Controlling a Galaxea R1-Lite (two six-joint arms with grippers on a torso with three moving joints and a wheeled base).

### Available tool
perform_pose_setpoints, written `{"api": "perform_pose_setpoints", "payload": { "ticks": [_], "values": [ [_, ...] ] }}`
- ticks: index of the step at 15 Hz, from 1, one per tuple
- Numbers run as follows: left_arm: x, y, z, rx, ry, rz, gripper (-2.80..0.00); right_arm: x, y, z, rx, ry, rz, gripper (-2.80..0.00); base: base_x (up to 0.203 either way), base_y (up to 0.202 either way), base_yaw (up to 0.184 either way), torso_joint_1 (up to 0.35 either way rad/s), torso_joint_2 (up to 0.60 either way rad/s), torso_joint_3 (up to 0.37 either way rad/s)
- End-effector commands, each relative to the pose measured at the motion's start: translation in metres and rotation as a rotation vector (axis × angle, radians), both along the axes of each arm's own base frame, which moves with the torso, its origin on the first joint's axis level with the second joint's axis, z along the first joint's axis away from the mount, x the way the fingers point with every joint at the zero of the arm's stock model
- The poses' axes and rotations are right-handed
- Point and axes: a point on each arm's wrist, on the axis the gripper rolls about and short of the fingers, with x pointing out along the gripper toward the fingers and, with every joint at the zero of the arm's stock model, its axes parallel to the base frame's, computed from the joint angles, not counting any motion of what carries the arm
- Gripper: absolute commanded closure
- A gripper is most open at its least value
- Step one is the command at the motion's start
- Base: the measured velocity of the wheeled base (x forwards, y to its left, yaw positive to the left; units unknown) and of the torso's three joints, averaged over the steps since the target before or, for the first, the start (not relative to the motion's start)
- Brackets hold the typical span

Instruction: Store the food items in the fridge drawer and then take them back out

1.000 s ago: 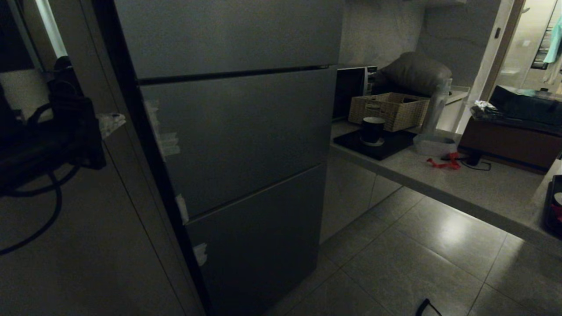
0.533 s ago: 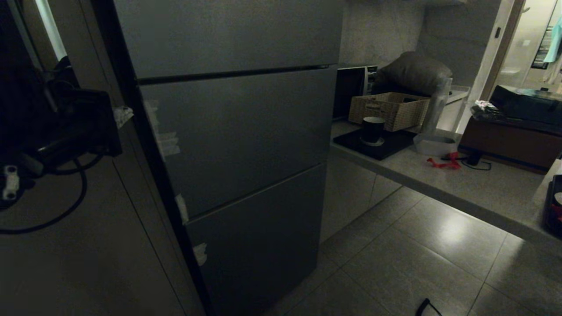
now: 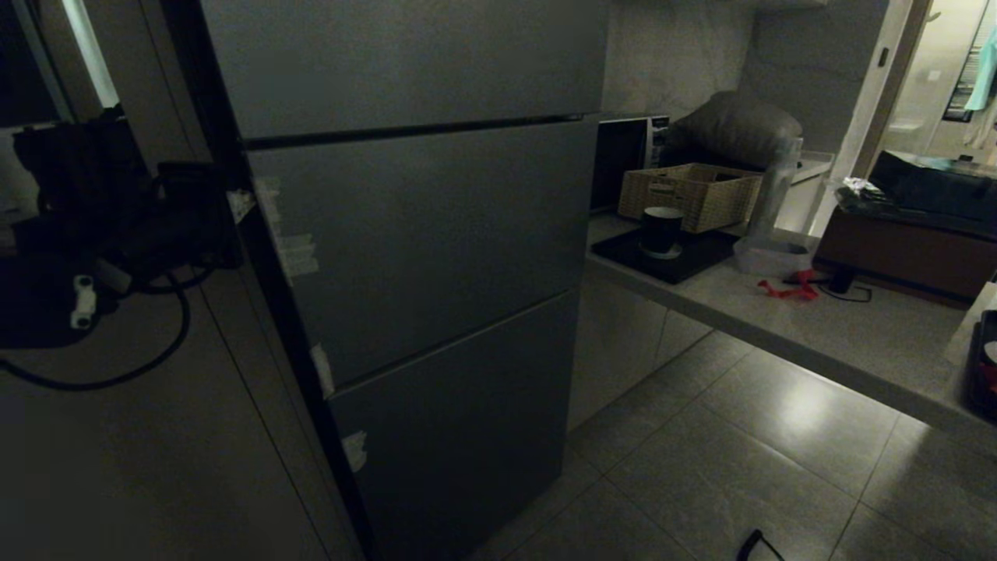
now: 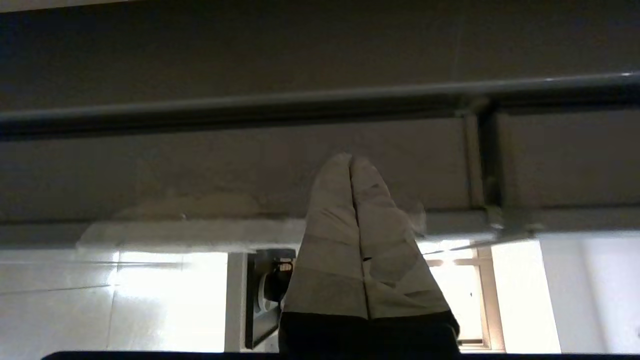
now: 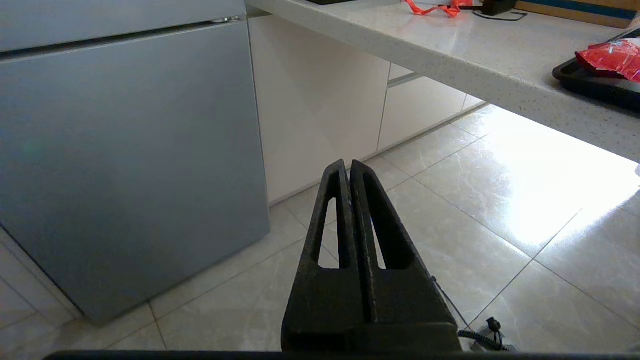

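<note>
The fridge (image 3: 420, 234) stands dark grey with its three panels shut, so the fridge drawer is hidden. My left gripper (image 3: 238, 204) is shut, its pale taped fingers pressed together with nothing between them. It is at the fridge's left edge, level with the middle panel and beside the tape scraps (image 3: 296, 253). In the left wrist view the left gripper (image 4: 350, 159) points at that edge; I cannot tell if it touches. One red food item (image 5: 610, 56) lies on a black tray (image 5: 590, 82) on the counter. My right gripper (image 5: 349, 165) hangs shut over the floor.
To the fridge's right, a counter (image 3: 841, 335) carries a wicker basket (image 3: 689, 195), a black mug (image 3: 660, 231), a microwave (image 3: 627, 160) and a red scrap (image 3: 787, 290). Pale cabinets (image 5: 320, 110) stand under it. A cable (image 3: 755, 545) lies on the tiled floor.
My left arm has swung to the right, bringing its shut gripper up to the fridge's left edge. The fridge, the counter things and the right arm have not moved.
</note>
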Motion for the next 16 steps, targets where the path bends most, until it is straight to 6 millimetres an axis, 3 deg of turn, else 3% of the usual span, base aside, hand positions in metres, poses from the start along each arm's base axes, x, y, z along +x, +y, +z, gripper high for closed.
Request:
{"api": "perform_pose_setpoints", "payload": {
  "ticks": [1, 12, 16],
  "values": [
    [0.004, 0.0, -0.003, -0.008, 0.003, 0.001, 0.0, 0.0, 0.0, 0.0, 0.0, 0.002, 0.0, 0.0, 0.0, 0.0, 0.0, 0.0, 0.0, 0.0],
    [0.005, -0.027, -0.009, 0.007, 0.024, -0.147, 0.0, 0.0, 0.0, 0.0, 0.0, 0.002, 0.001, 0.0, 0.0, 0.0, 0.0, 0.0, 0.0, 0.0],
    [-0.014, -0.037, -0.002, 0.008, 0.013, -0.183, 0.0, 0.0, 0.0, 0.0, 0.0, 0.002, 0.0, 0.0, 0.0, 0.0, 0.0, 0.0, 0.0, 0.0]
  ]
}}
